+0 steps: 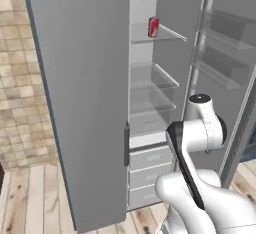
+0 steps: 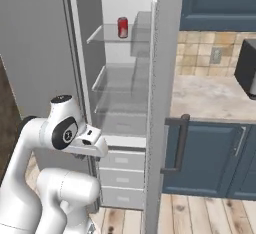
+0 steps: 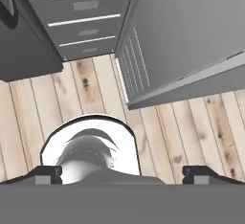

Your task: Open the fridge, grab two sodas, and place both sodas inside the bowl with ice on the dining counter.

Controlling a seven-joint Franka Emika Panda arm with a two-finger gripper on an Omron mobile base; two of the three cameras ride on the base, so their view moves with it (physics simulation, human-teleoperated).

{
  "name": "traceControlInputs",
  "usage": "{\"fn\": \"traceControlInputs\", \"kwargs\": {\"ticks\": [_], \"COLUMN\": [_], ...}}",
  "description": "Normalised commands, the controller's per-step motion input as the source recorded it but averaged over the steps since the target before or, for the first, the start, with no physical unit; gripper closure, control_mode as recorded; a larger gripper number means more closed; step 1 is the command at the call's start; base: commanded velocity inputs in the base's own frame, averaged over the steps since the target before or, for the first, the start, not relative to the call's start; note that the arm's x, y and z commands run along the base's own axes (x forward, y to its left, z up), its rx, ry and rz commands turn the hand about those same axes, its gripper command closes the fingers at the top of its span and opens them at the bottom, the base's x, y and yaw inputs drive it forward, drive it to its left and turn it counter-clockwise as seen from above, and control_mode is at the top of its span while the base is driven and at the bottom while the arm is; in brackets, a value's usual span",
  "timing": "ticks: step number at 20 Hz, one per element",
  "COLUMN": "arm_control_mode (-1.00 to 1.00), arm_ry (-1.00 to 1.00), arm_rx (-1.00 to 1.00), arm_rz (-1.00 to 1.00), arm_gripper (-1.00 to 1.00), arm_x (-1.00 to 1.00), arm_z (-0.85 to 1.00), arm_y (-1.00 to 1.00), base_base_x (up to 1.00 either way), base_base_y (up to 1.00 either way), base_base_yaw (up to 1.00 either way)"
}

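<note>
Gripper (image 3: pixel 122 174) open – floorward, red soda (image 1: pixel 153 27) shelved above

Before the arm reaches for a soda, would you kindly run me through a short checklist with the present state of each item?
1. Fridge door open, shelves reachable: ok.
2. Red soda upright on the top glass shelf: ok.
3. Second, blue soda located: not ok; I see none on the shelves in either base view.
4. Gripper open and holding nothing: ok; its fingertips stand wide apart in the hand view.
5. Gripper aimed at the soda: not ok; the hand view looks down at the wood floor and the fridge drawers.
6. Bowl with ice ready on the dining counter: cannot tell.
</note>
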Motion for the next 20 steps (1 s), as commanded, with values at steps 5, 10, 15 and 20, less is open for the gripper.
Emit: {"fn": "traceControlInputs", "kwargs": {"ticks": [5,10,15,20], "arm_control_mode": [1.00,1.00,1.00,1.00], "arm_ry": [0.00,0.00,0.00,0.00], "arm_rx": [0.00,0.00,0.00,0.00], "arm_rz": [0.00,0.00,0.00,0.00], "arm_gripper": [-1.00,-1.00,-1.00,-1.00], "arm_x": [0.00,0.00,0.00,0.00], "arm_z": [0.00,0.00,0.00,0.00], "arm_y": [0.00,0.00,0.00,0.00], "base_base_x": [0.44,0.43,0.30,0.22], "base_base_y": [0.21,0.31,0.38,0.47], "base_base_yaw": [-0.38,-0.25,-0.17,-0.13]}}
